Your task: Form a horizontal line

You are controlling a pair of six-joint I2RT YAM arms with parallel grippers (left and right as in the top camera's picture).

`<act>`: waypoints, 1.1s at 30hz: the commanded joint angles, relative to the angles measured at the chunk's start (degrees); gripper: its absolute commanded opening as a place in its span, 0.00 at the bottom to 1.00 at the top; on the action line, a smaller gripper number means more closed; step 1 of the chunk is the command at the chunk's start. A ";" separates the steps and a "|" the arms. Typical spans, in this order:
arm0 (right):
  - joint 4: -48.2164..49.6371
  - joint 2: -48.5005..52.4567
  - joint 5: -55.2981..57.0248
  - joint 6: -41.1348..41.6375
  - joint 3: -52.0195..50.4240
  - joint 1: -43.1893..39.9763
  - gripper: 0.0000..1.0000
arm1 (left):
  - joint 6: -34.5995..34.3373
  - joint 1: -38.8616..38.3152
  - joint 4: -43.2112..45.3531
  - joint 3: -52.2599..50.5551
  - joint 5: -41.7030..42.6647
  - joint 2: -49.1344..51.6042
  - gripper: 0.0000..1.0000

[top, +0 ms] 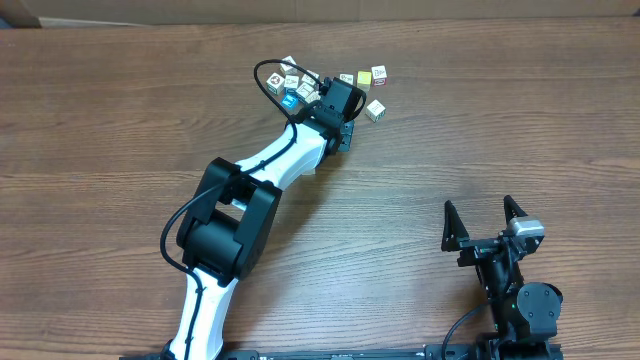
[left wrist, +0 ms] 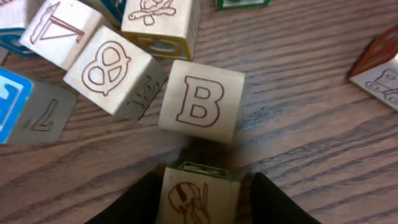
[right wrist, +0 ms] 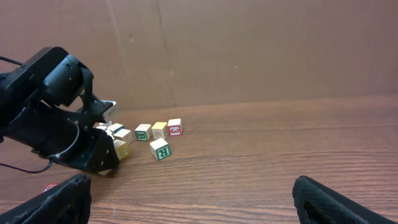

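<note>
A wooden table (top: 520,110) is seen from above, with two robot arms. The left arm reaches to a scatter of tiny wooden cubes close to the middle of the table's far edge.

The left gripper (left wrist: 204,198) is down among the cubes. Its wrist view shows the two dark fingers (left wrist: 134,202) part-open, one on either side of a pale picture cube (left wrist: 198,186). This cube has a green top edge and a red line drawing on its face. The fingers sit close against its sides, but it cannot be told whether they pinch it. Just beyond it stands a B cube (left wrist: 200,101). Further on and to the left is the irregular bunch of cubes (top: 297,82), white, yellow and blue-edged.

The row of cubes (top: 364,78) lies just to the right of the left gripper and slightly nearer the far edge. It is three cubes side by side, one of them red and white. Its long axis runs left to right, roughly parallel with the far edge. A loose green-edged cube (top: 375,109) sits apart on the row's near side. To lengthen the row, the picture cube would likely have to travel rightward to one end without nudging the cubes there.

The right gripper (top: 480,208) rests near the table's near right corner, well apart from every cube. Its fingers are spread wide and hold nothing. The left arm is by far the nearer.
</note>
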 commanded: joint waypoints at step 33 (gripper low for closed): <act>0.22 -0.44 0.48 -0.39 -0.59 -0.33 1.00 | 0.15 -0.98 -1.88 0.55 0.33 -2.62 0.18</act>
